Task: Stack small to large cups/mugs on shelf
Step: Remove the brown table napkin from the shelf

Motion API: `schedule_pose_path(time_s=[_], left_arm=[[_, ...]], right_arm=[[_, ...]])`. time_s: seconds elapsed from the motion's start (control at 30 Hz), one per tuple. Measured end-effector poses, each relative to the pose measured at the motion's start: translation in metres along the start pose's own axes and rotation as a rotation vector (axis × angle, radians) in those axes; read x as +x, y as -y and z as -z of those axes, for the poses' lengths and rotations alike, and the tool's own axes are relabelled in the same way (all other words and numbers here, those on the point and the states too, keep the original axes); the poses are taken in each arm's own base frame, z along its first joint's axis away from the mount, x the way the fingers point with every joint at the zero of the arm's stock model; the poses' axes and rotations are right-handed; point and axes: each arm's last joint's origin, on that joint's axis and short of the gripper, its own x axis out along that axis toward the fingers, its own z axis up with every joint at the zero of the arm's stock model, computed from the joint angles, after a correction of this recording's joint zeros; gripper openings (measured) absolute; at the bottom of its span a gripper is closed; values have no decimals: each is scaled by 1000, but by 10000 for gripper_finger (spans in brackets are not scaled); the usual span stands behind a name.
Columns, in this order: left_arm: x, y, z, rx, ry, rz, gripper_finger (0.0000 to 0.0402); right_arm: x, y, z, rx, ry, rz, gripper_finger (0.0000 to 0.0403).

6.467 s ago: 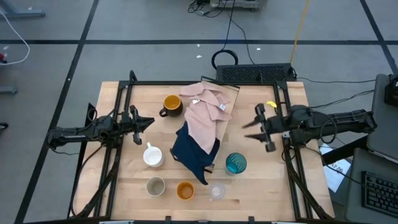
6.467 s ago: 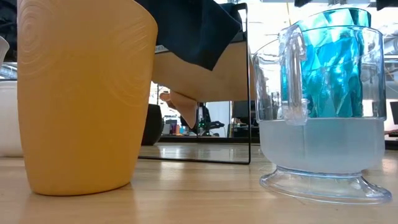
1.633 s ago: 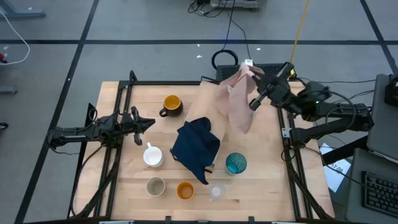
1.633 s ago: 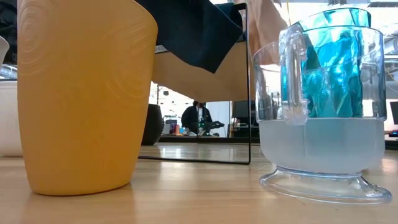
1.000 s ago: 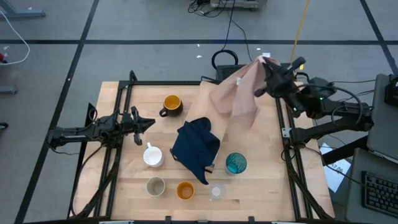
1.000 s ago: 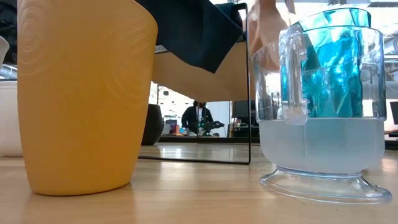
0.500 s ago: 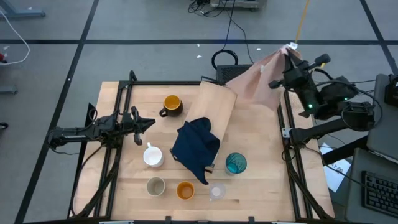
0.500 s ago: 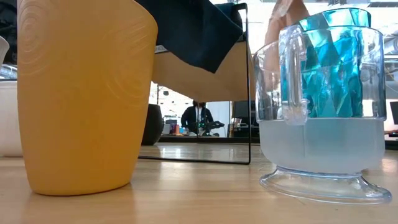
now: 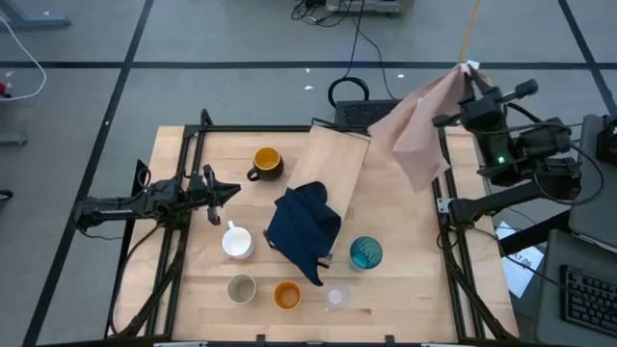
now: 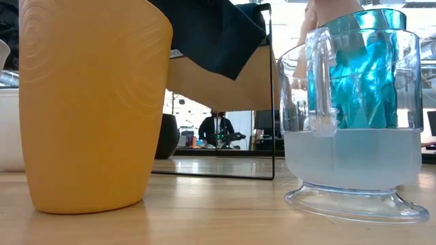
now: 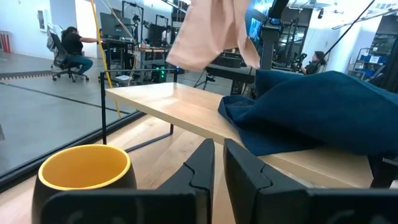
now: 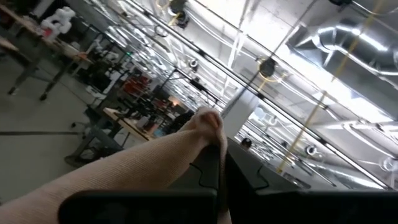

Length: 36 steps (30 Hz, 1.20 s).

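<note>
Right gripper [image 9: 466, 72] clamped on pink cloth [image 9: 415, 135], held high past table's far right corner. Left gripper [image 9: 234, 189] nearly closed, empty, near dark mug [image 9: 265, 163].

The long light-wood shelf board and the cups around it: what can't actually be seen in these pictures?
- Long light-wood shelf board: in the high view, the crumpled navy cloth covers its near end.
- Low view: the big orange plastic cup blocks part of the white mug, and the picture's left edge cuts off the beige cup.
- Right end effector: its fingertips are hidden by the hanging pink cloth it holds.
</note>
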Motion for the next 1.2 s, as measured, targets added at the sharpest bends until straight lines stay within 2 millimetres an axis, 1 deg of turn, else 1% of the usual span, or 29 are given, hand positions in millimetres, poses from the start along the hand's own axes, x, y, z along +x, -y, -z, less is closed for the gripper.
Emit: schedule_pose_path(time_s=[0.07, 0.17, 0.3, 0.4, 0.53, 0.67, 1.03, 1.2], left_arm=[[0, 0, 0, -9, 0, 0, 37], [0, 0, 0, -9, 0, 0, 37], [0, 0, 0, -12, -1, 0, 37], [0, 0, 0, -14, -1, 0, 37], [0, 0, 0, -13, -1, 0, 37], [0, 0, 0, -14, -1, 0, 37], [0, 0, 0, -40, 0, 0, 37], [0, 0, 0, -37, 2, 1, 37]], right_arm=[[1, 2, 2, -5, -9, 12, 0], [2, 0, 6, -12, -24, 24, 0], [3, -12, 14, -58, -49, 32, 0], [1, -28, 26, -86, -76, 27, 0], [-4, -53, 51, -129, -113, 19, 0], [-10, -71, 77, -151, -140, 24, 0], [-35, -96, 138, -118, -221, 34, 0], [-48, -115, 166, -111, -256, 21, 0]])
